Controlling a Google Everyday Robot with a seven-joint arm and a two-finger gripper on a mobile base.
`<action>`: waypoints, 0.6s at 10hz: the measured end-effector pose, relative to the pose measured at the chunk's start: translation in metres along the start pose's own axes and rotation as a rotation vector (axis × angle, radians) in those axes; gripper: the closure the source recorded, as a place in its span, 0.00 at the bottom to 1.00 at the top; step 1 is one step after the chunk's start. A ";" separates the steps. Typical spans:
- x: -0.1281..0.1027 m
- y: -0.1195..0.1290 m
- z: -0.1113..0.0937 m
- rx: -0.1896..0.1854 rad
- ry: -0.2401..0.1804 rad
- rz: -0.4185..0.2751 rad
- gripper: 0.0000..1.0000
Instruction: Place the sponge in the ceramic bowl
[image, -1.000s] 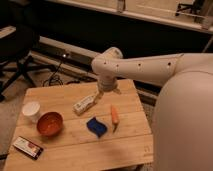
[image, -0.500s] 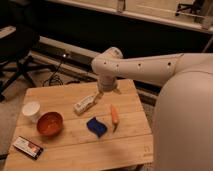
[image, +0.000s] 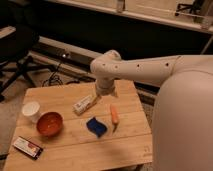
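Note:
The dark blue sponge (image: 96, 126) lies on the wooden table (image: 65, 95), a little right of centre. The orange-red ceramic bowl (image: 49, 123) sits to its left, near the table's left side, with nothing visible inside it. My gripper (image: 103, 96) hangs from the white arm above the table's far middle, behind the sponge and just right of a white packet. It is apart from both the sponge and the bowl.
A white cup (image: 31, 111) stands left of the bowl. A white rectangular packet (image: 84, 104) lies near the gripper. An orange carrot-like stick (image: 114, 114) lies right of the sponge. A flat packet (image: 27, 147) rests at the front left corner. A chair stands at the far left.

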 end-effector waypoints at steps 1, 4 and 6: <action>0.010 0.020 0.012 -0.044 0.026 -0.048 0.20; 0.041 0.047 0.044 -0.111 0.088 -0.150 0.20; 0.052 0.049 0.062 -0.084 0.093 -0.198 0.20</action>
